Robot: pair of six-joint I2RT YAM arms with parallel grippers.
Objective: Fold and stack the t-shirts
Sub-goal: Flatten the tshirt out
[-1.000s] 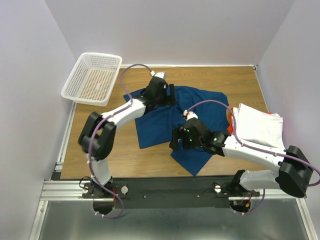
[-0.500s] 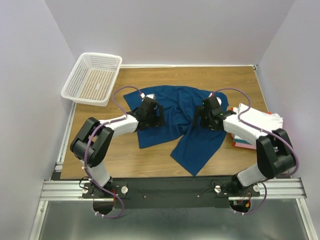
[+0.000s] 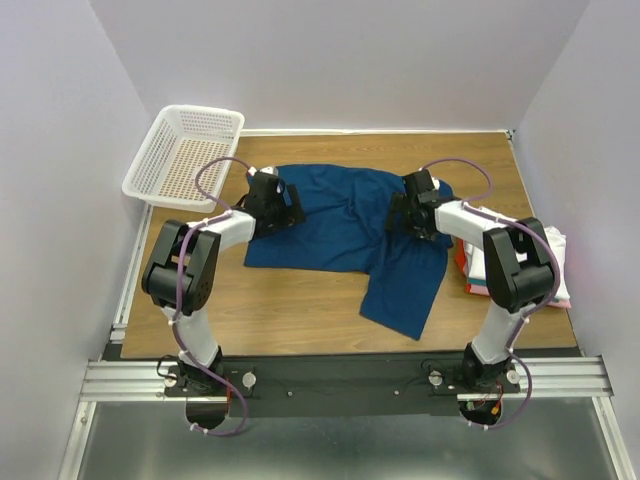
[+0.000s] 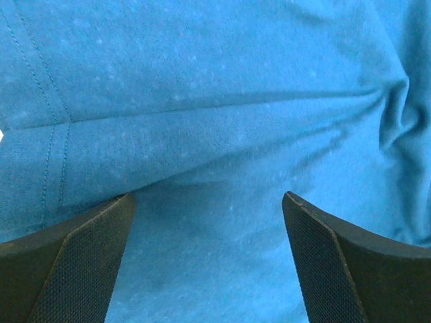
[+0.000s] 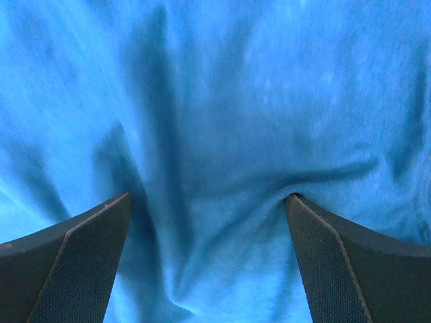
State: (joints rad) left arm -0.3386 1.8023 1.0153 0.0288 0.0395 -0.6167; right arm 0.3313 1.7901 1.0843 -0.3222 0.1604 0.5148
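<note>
Your tee [image 3: 340,225] lies rumpled mid-table, one flap trailing nearward. The left gripper [image 4: 207,199] and the right gripper [image 5: 209,198] both gape wide over its cloth. Close here and you may pinch two layers, dragging creases in. A wide swing on the right could knock the stack [image 3: 558,270] close by.

The table [image 3: 290,310] lies bare at 6 and 12 o'clock. A white mesh basket [image 3: 185,157] blocks 10 o'clock, folded tees [image 3: 557,265] crowd 3 o'clock, and the spread blue tee [image 3: 340,225] covers the centre.
</note>
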